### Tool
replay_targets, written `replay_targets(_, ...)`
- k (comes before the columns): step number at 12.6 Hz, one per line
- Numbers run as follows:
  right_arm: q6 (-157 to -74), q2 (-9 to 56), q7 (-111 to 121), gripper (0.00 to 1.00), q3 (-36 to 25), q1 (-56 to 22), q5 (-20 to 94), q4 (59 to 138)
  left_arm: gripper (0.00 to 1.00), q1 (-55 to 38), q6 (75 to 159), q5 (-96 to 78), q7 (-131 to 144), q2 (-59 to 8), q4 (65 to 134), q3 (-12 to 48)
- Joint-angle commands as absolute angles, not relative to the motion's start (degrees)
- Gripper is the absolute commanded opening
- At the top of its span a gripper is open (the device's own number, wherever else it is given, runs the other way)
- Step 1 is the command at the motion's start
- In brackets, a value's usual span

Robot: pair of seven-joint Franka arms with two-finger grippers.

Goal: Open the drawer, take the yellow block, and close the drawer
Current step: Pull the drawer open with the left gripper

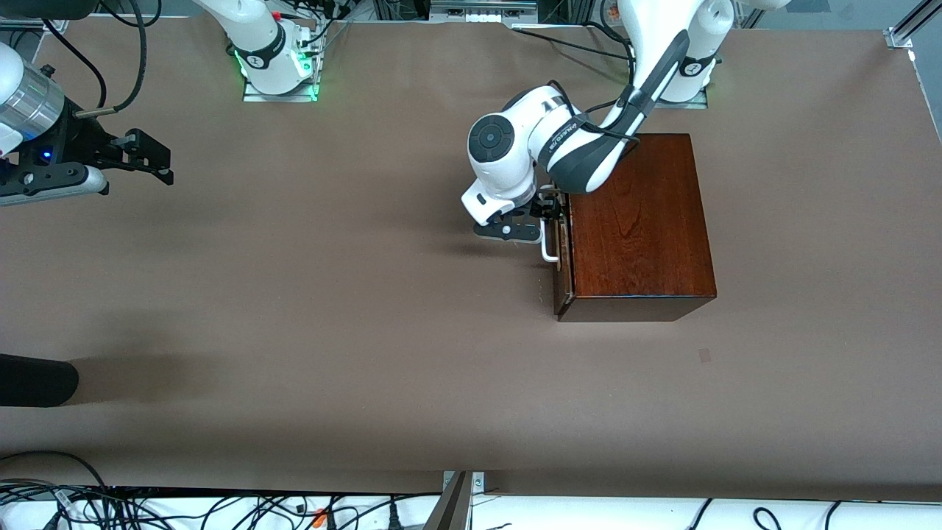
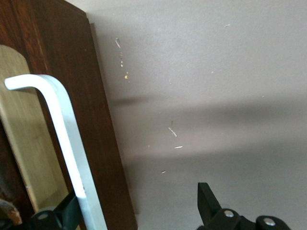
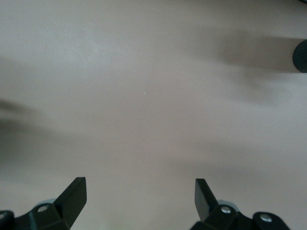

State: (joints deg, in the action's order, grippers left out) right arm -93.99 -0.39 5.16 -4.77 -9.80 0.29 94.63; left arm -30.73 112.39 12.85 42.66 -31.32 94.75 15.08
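The mahogany-coloured wooden box (image 1: 639, 221) sits on the brown worktop (image 1: 331, 294) toward the left arm's end, just in front of that arm's base; it serves as the landmark here. The drawer (image 1: 564, 250) occupies the box face that looks toward the right arm's end of the worktop; its dark reddish-brown front panel (image 2: 103, 158) stands flush or almost flush with the box, so the drawer is shut or only barely cracked; I cannot tell which. The white U-shaped bar handle (image 1: 548, 246) stands out from that panel.

The left claw (image 1: 541, 215) is at the drawer front, level with the handle's end farther from the front camera; in the left wrist view its fingers (image 2: 206, 201) stand apart, one on each side of the white bar (image 2: 67, 143), with the bar lying close against one finger and a wide gap to the other; it is not clamped on the handle. Pale unfinished wood (image 2: 29, 158) shows through a cut-out in the panel beside the bar.

The yellow block is nowhere visible; the closed box hides whatever is inside.

The right claw (image 1: 151, 158) waits well apart from the box, over bare worktop at the right arm's end; its fingers (image 3: 74, 196) are spread wide with nothing between them.
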Motion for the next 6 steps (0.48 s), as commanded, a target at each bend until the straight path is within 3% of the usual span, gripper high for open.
replay_targets(1, -93.25, 0.00, 4.75, 1.00, -4.83, -9.76, 0.88, 93.52, 1.00, -31.29, 116.53, 9.50, 43.16, -31.20, 94.31, 14.94)
replay_targets(6, -93.25, 0.00, 4.75, 1.00, -4.83, -9.76, 0.88, 93.52, 1.00, -32.08, 122.77, 6.34, 43.24, -33.04, 93.78, 15.03)
